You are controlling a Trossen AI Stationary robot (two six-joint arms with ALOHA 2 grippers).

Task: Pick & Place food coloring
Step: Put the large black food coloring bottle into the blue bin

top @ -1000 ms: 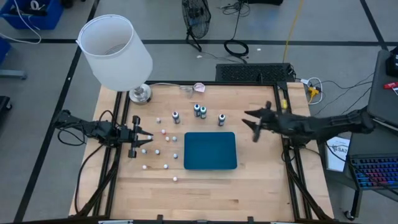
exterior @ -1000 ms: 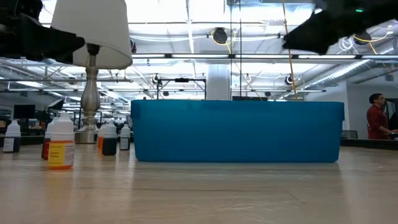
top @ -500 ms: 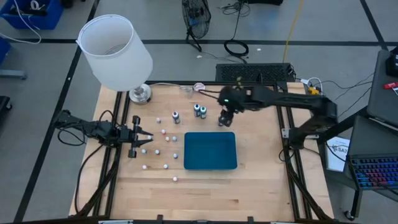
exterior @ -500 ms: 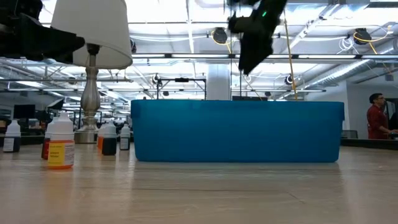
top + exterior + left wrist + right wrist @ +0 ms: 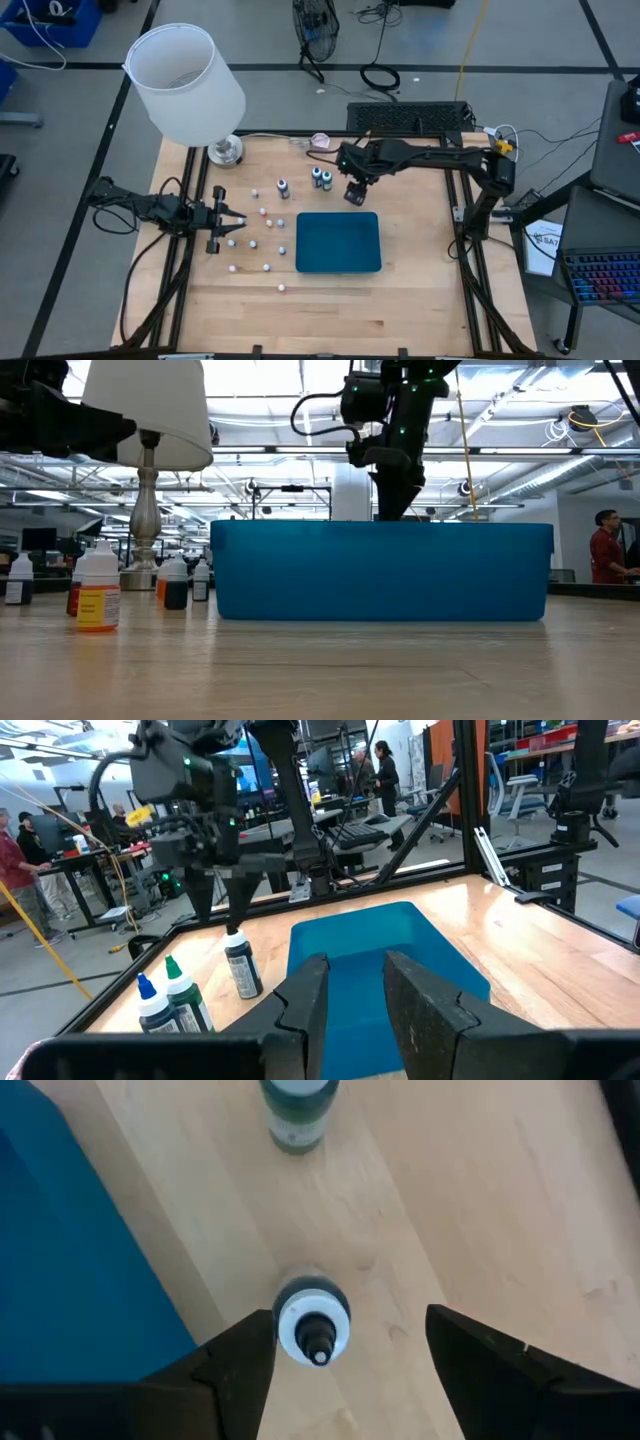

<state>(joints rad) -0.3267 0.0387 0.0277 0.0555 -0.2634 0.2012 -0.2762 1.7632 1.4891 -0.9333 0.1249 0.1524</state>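
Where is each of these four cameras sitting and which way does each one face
High view: above the table, down at a slant; both arms, right hand over a white-capped bottle, left hand waiting at the left side.
Low view: table height, level across at the blue tray; right arm drops behind it.
Left wrist view: behind its own fingers, facing the tray and the right arm.
Right wrist view: looking down between its open fingers at the white-capped bottle.
Shared: both wrist views show that bottle and the tray.
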